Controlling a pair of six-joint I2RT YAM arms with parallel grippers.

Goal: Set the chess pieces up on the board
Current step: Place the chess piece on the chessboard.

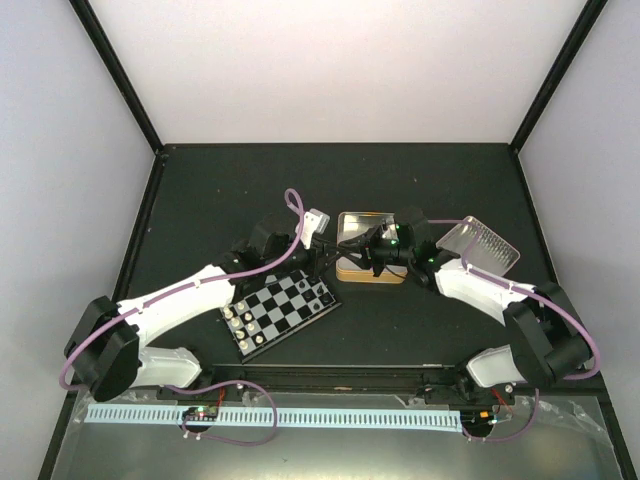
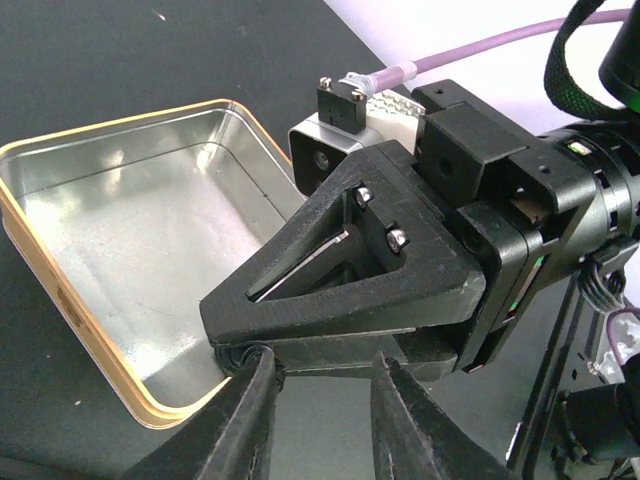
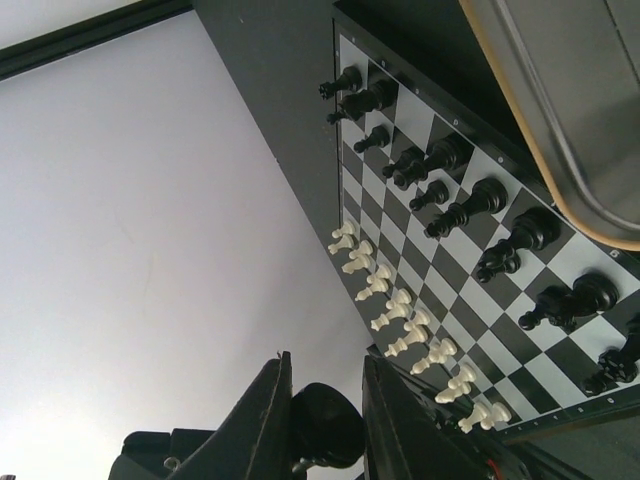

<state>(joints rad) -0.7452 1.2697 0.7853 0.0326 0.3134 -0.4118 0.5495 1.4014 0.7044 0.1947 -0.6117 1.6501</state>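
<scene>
The black chess pieces (image 3: pixel 470 200) stand on the squares along one side of the board (image 1: pixel 283 312), the side nearer the tin (image 1: pixel 370 272), roughly in two ranks. The cream-white pieces (image 3: pixel 400 310) line the opposite side. From my overhead view the board lies askew on the dark surface (image 1: pixel 250 190), left of centre and just near-left of the tin, with a corner close to the tin's front wall. One more black piece (image 3: pixel 328 428), showing me only a rounded dark end, sits pinched between the fingers of my right tool (image 3: pixel 325 395), which is clamped narrow on it above the gap between tin and board. My left tool (image 2: pixel 322 400) is right up against it. In the left wrist view its two fingers stand narrow with a gap between them, one fingertip touching the tip of the right tool. I cannot tell whether they grip anything. The tin is open and gold-rimmed, with a bare shiny floor. A perforated silver basket lies tilted to the right, beyond the right arm.
</scene>
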